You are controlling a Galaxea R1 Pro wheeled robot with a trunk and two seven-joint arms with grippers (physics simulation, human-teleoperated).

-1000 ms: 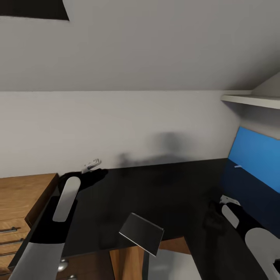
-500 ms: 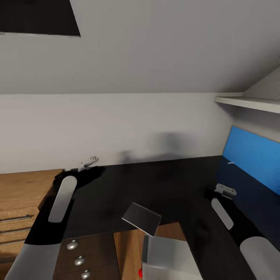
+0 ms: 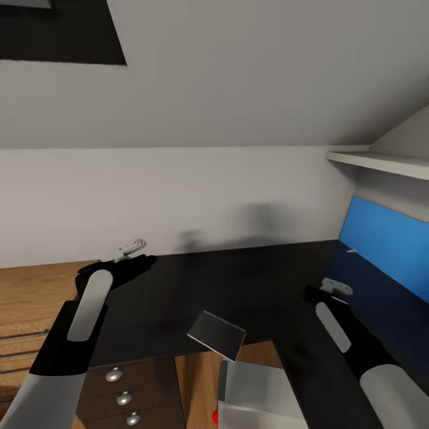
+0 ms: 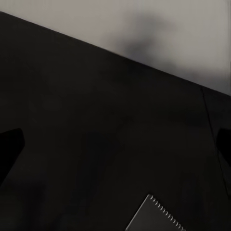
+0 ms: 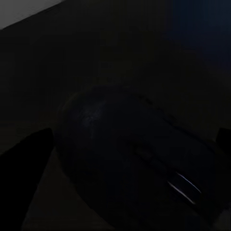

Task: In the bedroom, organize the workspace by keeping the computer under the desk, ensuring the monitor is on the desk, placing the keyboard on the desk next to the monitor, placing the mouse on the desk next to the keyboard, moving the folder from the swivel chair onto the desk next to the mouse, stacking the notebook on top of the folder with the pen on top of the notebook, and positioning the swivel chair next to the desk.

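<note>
Over the black table I have both arms held out, and the view has slid a little compared with a second ago: more of the dark drawer unit and the pale grey computer shows below the near edge, so I judge the head or base has shifted rather than the things. My left hand hovers above the far left end of the table, beside the wooden chest; its dark fingertips sit far apart at the picture's edges, so it is wide and holds nothing. My right hand hangs over the right part of the table near the blue back panel. Its wrist camera looks closely at the dark mouse, which seems to lie between the spread fingers, but I cannot tell whether they are gripping it. The spiral notebook lies at the near edge, overhanging it. I reckon the mouse still needs placing.
</note>
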